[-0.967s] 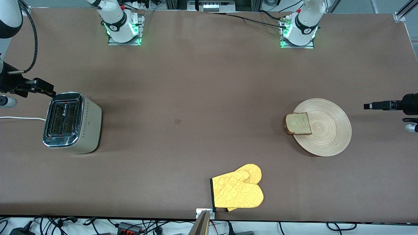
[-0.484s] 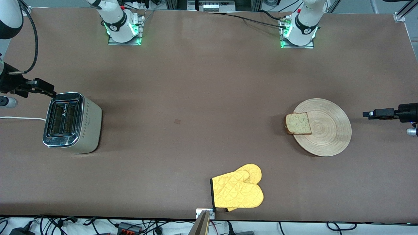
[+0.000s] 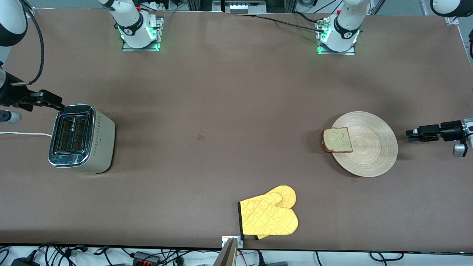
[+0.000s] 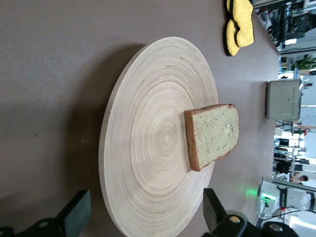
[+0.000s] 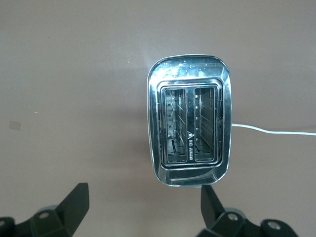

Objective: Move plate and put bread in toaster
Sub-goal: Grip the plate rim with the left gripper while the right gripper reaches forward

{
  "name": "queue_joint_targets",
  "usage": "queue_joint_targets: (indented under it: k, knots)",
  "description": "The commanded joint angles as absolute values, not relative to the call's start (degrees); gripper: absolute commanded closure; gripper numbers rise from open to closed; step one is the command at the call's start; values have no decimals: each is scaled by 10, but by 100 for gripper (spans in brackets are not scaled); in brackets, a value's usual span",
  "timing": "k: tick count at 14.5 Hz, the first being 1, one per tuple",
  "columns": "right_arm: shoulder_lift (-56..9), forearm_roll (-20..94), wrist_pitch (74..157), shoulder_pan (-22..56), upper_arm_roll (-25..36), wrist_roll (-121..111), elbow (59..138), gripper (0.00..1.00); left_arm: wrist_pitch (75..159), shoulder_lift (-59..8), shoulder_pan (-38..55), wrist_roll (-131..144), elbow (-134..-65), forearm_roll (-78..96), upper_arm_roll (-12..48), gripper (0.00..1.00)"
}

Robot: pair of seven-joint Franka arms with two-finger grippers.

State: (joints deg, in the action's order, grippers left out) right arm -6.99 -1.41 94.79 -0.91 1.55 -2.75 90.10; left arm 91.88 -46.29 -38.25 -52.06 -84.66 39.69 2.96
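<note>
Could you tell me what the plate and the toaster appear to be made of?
Plate: looks like light unvarnished wood or bamboo, with matte concentric ring grain.
Toaster: polished chrome-like metal top that mirrors light; its beige-silver sides look brushed, metal or plastic unclear.

surface: brown table [image 3: 229,92] | front edge: tangled cables [image 3: 147,255] | lighting: even

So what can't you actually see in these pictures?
- Plate underside, all views: it lies flat on the table.
- Bread underside: it rests on the plate's rim.
- Toaster slot bottoms, right wrist view: too dark.
- Toaster cord, front view: cut off by the picture's edge.
- Mitt underside: faces the table.
</note>
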Motion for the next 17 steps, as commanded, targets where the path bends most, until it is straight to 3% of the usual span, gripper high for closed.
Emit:
queue_joint_targets:
  k: [1, 3, 5, 6, 9, 12, 14, 17]
  knots:
    - [-67, -11, 951, -10, 15, -24, 904, 0, 919, -498, -384, -534, -831, 431, 35, 3]
    - [-67, -11, 951, -9, 15, -24, 904, 0, 921, -510, -381, -534, -831, 432, 35, 17]
    - [-67, -11, 951, -9, 15, -24, 904, 0, 923, -519, -379, -533, -832, 432, 34, 41]
    - [-71, -10, 951, -9, 15, -24, 904, 0, 925, -523, -380, -530, -833, 432, 35, 45]
    - [-83, -11, 947, -6, 15, -25, 904, 0, 926, -530, -379, -533, -833, 429, 35, 71]
    - [-82, -11, 919, -1, 15, -32, 904, 0, 926, -543, -380, -528, -832, 432, 35, 76]
    - [-90, -11, 919, 5, 15, -32, 904, 0, 925, -541, -381, -527, -831, 427, 34, 88]
    - [-102, -7, 920, 40, 14, -30, 904, 0, 925, -541, -381, -526, -831, 425, 35, 93]
